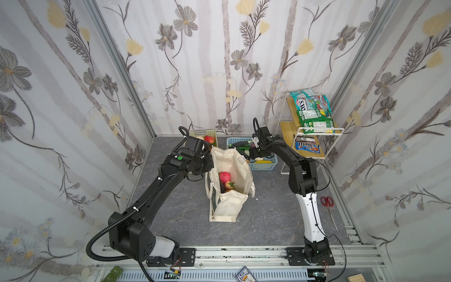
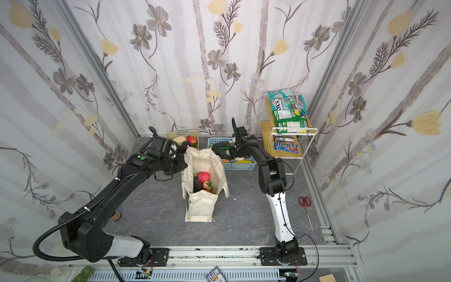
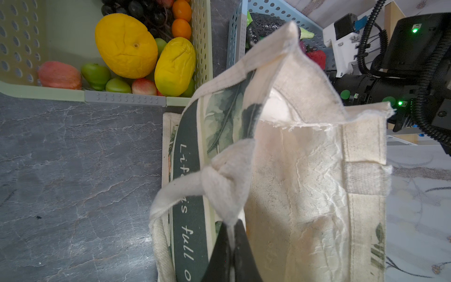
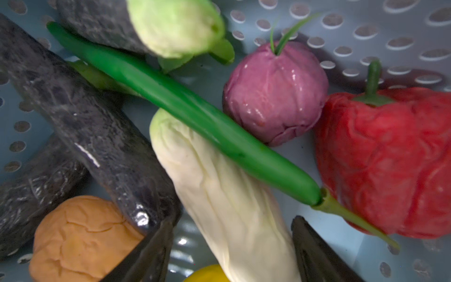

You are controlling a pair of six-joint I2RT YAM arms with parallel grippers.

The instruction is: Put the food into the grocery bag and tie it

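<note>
The cream grocery bag (image 1: 229, 205) (image 2: 201, 207) stands open mid-table with a red fruit (image 1: 224, 176), a peach-coloured fruit and a dark eggplant (image 2: 196, 184) inside. My left gripper (image 3: 231, 234) (image 1: 208, 167) is at the bag's left rim, shut on cream fabric just below the knotted strap (image 3: 224, 180). My right gripper (image 4: 231, 236) (image 1: 253, 156) is down in the blue basket (image 4: 366, 31), open, its fingers either side of a pale cabbage (image 4: 219, 195). A green chili (image 4: 195, 117), purple onion (image 4: 275, 92), red pepper (image 4: 385, 158) and dark eggplants (image 4: 85, 117) lie around it.
A pale green basket (image 3: 41, 91) of yellow, green and orange fruit sits behind the bag, the blue basket (image 1: 264, 167) to its right. A white wire shelf (image 1: 319, 130) at back right holds snack packets (image 1: 314, 114). Red scissors (image 1: 327, 202) lie by the right wall.
</note>
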